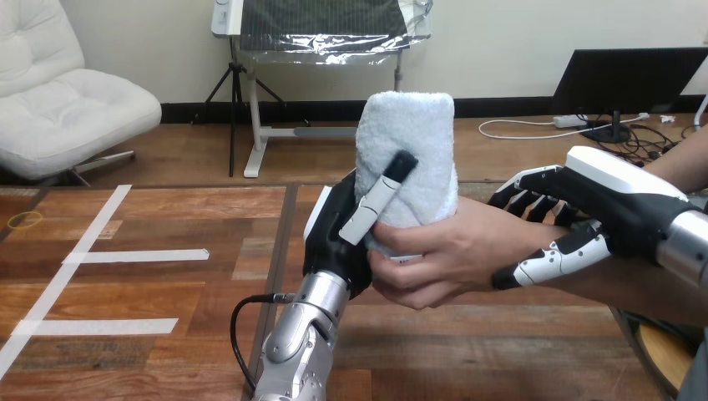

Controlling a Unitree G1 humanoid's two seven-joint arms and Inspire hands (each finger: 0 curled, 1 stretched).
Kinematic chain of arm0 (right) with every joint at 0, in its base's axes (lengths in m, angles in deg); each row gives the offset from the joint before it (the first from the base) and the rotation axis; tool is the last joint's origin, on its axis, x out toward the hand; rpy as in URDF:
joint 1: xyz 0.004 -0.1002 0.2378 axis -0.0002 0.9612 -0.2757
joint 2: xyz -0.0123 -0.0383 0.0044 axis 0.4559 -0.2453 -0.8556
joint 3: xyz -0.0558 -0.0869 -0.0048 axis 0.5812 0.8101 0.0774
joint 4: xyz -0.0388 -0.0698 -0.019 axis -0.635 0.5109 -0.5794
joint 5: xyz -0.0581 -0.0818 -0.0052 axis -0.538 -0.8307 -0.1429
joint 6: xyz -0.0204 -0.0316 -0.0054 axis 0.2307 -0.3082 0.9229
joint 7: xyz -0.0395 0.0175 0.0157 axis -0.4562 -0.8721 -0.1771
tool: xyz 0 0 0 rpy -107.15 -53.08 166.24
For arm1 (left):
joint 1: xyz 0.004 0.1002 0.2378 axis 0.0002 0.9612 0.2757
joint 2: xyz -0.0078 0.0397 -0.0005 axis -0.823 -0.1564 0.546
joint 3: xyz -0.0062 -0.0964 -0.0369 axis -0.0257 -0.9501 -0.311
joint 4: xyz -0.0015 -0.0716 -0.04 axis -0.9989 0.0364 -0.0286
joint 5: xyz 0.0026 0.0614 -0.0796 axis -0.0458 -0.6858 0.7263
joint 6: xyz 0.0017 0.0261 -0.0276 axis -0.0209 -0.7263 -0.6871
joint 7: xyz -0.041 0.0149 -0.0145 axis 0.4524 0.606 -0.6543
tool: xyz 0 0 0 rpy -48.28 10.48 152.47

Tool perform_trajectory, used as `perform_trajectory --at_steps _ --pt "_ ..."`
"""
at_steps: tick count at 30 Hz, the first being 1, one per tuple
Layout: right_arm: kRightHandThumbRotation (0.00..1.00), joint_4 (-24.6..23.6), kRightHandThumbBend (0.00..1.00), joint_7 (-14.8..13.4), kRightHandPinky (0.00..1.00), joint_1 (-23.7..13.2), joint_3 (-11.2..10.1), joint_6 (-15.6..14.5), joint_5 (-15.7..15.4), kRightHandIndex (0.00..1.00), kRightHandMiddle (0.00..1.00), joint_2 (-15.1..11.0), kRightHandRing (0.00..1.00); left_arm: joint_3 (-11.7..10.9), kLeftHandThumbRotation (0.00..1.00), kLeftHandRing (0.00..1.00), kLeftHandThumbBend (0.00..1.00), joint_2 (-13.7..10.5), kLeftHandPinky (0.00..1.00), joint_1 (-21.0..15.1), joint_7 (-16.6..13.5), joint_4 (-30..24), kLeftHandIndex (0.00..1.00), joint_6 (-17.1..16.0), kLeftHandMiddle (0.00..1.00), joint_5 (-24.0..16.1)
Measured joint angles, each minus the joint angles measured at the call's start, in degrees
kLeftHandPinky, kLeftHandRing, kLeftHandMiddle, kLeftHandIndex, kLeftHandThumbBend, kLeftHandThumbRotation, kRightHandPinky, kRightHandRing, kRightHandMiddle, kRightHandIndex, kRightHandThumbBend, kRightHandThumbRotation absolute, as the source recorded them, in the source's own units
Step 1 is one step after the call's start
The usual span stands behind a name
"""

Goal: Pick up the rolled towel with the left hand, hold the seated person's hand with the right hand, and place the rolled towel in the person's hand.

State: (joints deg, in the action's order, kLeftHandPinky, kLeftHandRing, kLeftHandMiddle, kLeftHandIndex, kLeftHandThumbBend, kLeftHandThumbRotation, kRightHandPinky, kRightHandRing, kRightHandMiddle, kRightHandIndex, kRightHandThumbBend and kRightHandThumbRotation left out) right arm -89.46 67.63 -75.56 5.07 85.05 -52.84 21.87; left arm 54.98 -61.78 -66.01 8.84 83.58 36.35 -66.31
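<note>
A white rolled towel [409, 142] stands upright above the table's middle. My left hand [336, 242] is curled round it from the left, its thumb lying across the towel's front. The person's hand [451, 255] comes in from the right and grips the towel's lower part, fingers wrapped under it. My right hand [597, 213] is on the person's wrist, its fingers over the top and its thumb beneath, open about the wrist.
The wooden table [167, 251] carries strips of white tape [138, 256] at its left side. A dark seam [280, 242] runs down the tabletop just left of my left arm.
</note>
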Motion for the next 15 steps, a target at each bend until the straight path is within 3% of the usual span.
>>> perform_trajectory --at_steps 10,15 --pt "0.63 -0.4 0.88 1.0 0.56 2.7 -3.4 2.6 6.8 0.8 0.76 0.0 0.69 0.1 1.0 0.71 0.74 0.0 0.72 0.0 0.7 -1.5 0.71 -0.4 0.75 -2.6" --pt "0.79 -0.4 0.92 0.1 0.57 4.8 -5.2 5.4 9.0 0.8 0.75 0.2 0.69 0.1 1.0 0.77 0.73 0.0 0.82 0.0 1.1 -3.1 0.74 -1.2 0.78 -4.2"
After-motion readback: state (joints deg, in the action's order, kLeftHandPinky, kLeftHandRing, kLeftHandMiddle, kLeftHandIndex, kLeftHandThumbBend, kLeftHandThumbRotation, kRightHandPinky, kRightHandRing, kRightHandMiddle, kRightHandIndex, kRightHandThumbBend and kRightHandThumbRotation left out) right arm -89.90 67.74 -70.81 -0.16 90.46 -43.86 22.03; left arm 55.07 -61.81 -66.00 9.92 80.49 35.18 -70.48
